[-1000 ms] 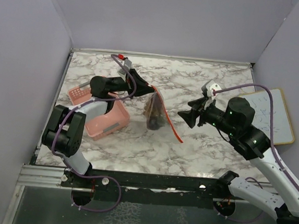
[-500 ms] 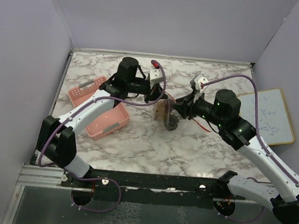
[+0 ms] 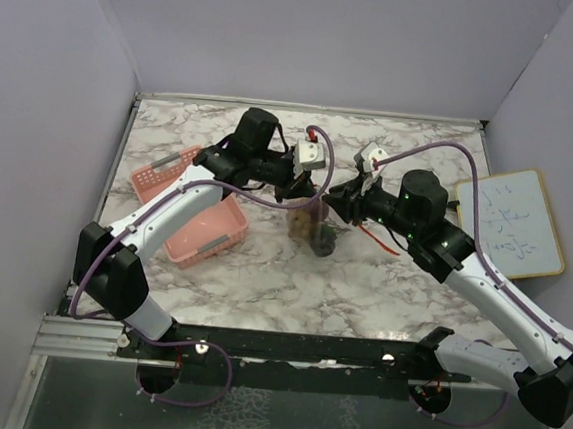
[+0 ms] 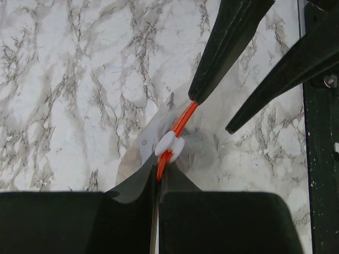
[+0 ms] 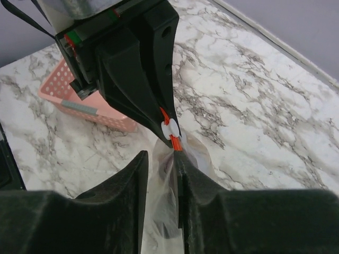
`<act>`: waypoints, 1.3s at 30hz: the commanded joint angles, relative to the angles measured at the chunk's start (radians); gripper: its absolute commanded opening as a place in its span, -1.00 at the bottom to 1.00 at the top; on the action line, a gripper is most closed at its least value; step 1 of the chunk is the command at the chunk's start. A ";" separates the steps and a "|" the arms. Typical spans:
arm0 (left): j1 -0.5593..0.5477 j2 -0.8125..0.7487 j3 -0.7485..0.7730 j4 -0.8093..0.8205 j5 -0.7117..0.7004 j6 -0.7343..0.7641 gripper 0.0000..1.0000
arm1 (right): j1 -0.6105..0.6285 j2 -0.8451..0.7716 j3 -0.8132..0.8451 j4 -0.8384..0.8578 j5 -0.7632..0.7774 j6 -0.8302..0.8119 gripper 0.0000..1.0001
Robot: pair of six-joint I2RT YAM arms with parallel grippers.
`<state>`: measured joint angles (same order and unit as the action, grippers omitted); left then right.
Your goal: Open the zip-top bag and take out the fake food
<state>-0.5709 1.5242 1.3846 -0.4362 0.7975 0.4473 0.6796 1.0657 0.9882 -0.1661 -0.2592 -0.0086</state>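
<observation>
one left claw (image 4: 158, 193), one right claw (image 5: 162, 157), one zip-top bag (image 3: 311, 226), one pink basket (image 3: 201, 233) and one whiteboard (image 3: 512, 224).

High rear overview; opposed wrist close-ups of zip-top bag (image 4: 135, 164)

The zip-top bag (image 4: 133, 164), clear and crinkly, hangs upright over the middle of the tabletop (image 4: 63, 79). The left claw (image 4: 158, 193) pinches its orange-red zip strip (image 4: 183, 117) beside the white slider (image 4: 169, 144). The fake food (image 3: 321, 241) sags at the bottom: golden-brown bunch, dark round fruit.
</observation>
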 commanded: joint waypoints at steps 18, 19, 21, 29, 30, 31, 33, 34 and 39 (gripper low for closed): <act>-0.006 0.045 0.089 -0.153 0.150 0.075 -1.00 | 0.001 0.069 -0.066 0.245 -0.090 -0.043 -0.27; -0.006 0.043 0.087 -0.152 0.160 0.079 -1.00 | 0.001 0.075 -0.066 0.247 -0.088 -0.041 -0.32; -0.006 0.033 0.079 -0.146 0.168 0.080 -1.00 | 0.001 0.083 -0.066 0.247 -0.087 -0.038 -0.45; -0.006 0.032 0.069 -0.139 0.152 0.078 -1.00 | 0.000 0.070 -0.075 0.247 -0.066 -0.035 -0.74; -0.006 0.039 0.071 -0.145 0.151 0.079 -1.00 | 0.001 0.064 -0.075 0.248 -0.062 -0.037 -0.74; -0.006 0.044 0.072 -0.145 0.149 0.079 -1.00 | 0.000 0.059 -0.072 0.249 -0.057 -0.037 -0.70; -0.006 0.053 0.073 -0.148 0.154 0.080 -1.00 | 0.000 0.057 -0.068 0.247 -0.046 -0.040 -0.62; -0.006 0.054 0.073 -0.146 0.156 0.078 -1.00 | 0.000 0.058 -0.064 0.244 -0.043 -0.042 -0.64; -0.006 0.051 0.072 -0.152 0.154 0.083 -1.00 | 0.000 0.058 -0.064 0.235 -0.034 -0.044 -0.97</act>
<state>-0.5686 1.5738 1.4487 -0.5751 0.9020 0.5114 0.6796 1.1458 0.8967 0.0406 -0.3267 -0.0429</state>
